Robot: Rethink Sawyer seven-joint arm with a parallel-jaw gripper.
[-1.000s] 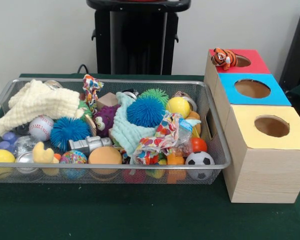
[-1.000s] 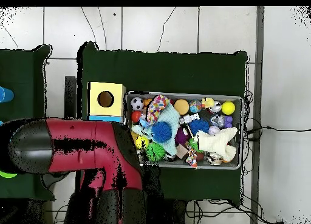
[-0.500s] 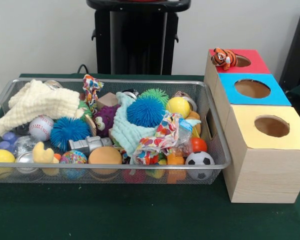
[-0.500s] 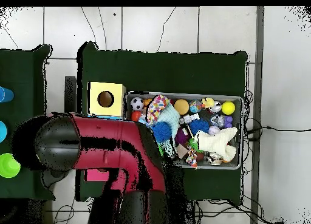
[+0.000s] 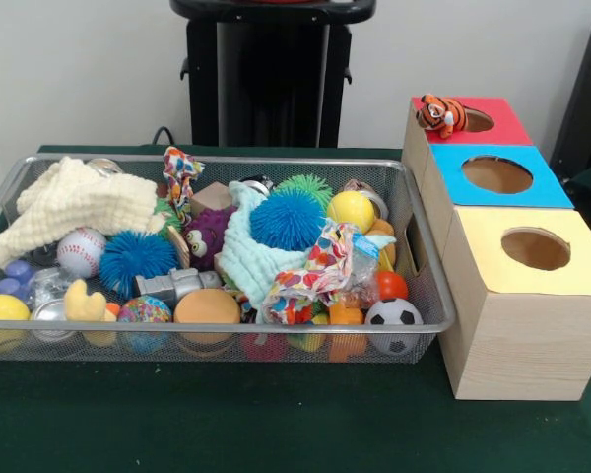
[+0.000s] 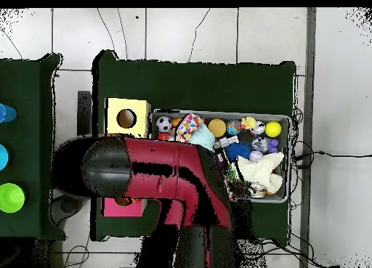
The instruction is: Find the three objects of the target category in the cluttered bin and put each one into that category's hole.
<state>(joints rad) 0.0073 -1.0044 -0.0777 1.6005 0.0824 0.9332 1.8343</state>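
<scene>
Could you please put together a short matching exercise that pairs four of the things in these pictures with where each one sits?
Things:
1. tiger toy
2. soccer ball
3. cream knitted cloth
4. yellow-topped box

Places:
A. in the wire bin's front corner nearest the boxes
B. closest to the front-view camera of the three boxes
C. on the red-topped box, at the edge of its hole
D. at the bin's end farthest from the boxes

Pairs: 1-C, 2-A, 3-D, 4-B
</scene>
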